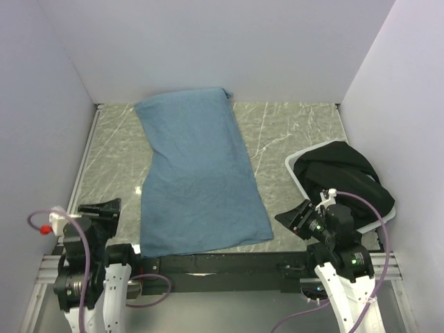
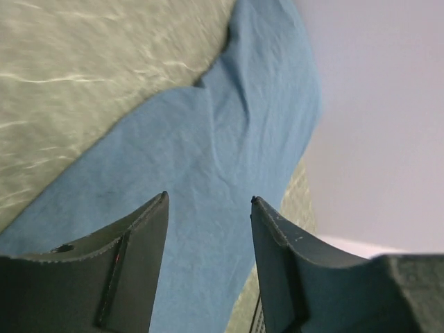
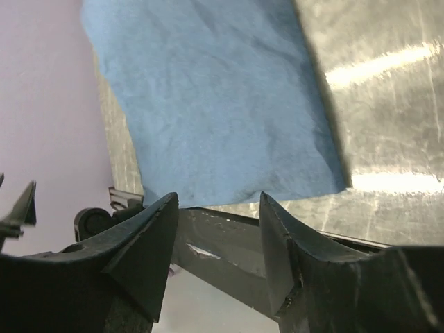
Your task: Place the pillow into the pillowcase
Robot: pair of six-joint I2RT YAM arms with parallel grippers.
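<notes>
from above there is one big dusty-blue soft cloth pillowcase [image 1: 198,180], and it lies on the grey-green stone-look table [image 1: 291,132], from the far wall down to the near edge. it looks a bit puffy, and what is inside it cannot be seen. there is one white tray [image 1: 291,166] at the right side of the table, with one black cloth bundle [image 1: 343,177] piled in it, well apart from the pillowcase. there are two arms. the left gripper [image 1: 104,208] is raised, just beside the near left corner of the pillowcase. the right gripper [image 1: 290,218] sits near the near right corner, between the pillowcase and the tray. pale walls [image 1: 222,41] stand on three sides. in the left wrist view, the left gripper [image 2: 208,201] has its two dark jaws apart with nothing between them. the pillowcase [image 2: 229,139] runs away from the jaws, with bare table [image 2: 83,62] on one side and a wall on the other. in the right wrist view, the right gripper [image 3: 218,198] also has its jaws apart and holds nothing. past them is the near edge of the pillowcase [image 3: 215,90], shiny table [image 3: 388,83] beside it, and one black bar [image 3: 222,257] along the table edge.
</notes>
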